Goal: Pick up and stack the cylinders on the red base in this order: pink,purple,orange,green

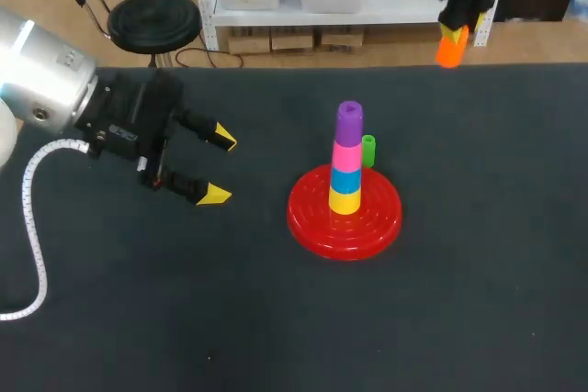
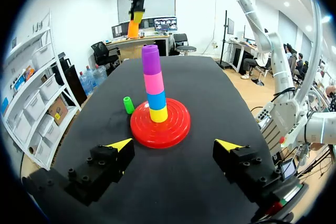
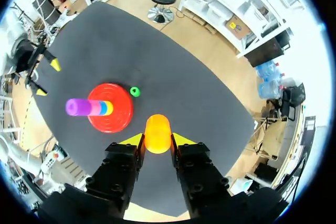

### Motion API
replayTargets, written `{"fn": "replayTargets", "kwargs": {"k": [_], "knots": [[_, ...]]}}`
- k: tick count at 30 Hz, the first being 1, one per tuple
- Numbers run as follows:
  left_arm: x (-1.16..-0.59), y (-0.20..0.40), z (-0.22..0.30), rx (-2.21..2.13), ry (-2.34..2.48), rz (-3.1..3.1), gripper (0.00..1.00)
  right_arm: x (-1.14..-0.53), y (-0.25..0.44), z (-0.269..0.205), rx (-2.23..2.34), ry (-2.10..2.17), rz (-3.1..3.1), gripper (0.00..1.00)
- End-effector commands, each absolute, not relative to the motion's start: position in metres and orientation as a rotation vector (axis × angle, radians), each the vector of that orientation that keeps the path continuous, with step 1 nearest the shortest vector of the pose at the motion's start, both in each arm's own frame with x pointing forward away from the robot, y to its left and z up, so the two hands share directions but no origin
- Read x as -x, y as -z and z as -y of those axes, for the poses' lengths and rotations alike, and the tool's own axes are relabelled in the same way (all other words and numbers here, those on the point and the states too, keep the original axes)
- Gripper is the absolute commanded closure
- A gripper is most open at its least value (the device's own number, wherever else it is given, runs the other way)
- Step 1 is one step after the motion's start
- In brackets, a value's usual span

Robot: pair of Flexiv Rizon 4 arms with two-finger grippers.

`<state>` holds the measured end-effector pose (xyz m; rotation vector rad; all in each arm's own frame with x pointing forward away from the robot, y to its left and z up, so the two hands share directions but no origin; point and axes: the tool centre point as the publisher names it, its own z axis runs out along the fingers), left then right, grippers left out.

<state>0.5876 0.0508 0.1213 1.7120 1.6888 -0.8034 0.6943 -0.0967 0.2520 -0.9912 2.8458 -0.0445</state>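
While the right claw [image 3: 157, 141] is clamped on the orange cylinder [image 1: 451, 46], with a yellow tip pressing each side, it hangs high at the upper right of the head frame. The stack this piece belongs on stands lower left of it, near the frame's middle. The cylinder's long axis runs down along the fingers towards the bench [image 1: 478, 300]. That looks roughly parallel to the upright tower, so I judge the coming move to be mainly a sideways carry and then a straight descent. The purple cylinder [image 1: 349, 121] tops the tower, with the pink cylinder [image 1: 346, 153] under it and a blue piece [image 1: 345, 179] and a yellow piece [image 1: 344, 201] below, all seated on the red base [image 1: 303, 218]. The orange piece must land on that purple top. The green cylinder [image 1: 368, 151] stands on the dark bench just beside the base's far rim, close to the tower, and a low approach from that side could knock it. The left claw [image 1: 220, 167] sits at the middle left of the head frame with its fingers apart, holding nothing. It faces the tower from well apart and leaves the path open.
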Motion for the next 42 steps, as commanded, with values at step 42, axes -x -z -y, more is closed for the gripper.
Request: {"fn": "replayTargets", "kwargs": {"k": [42], "knots": [[-0.587, -0.12, -0.051, -1.71, 0.802, -1.686, 0.0, -0.616, -0.268, 0.004, 1.466, -0.038, -2.724, 1.0]]}}
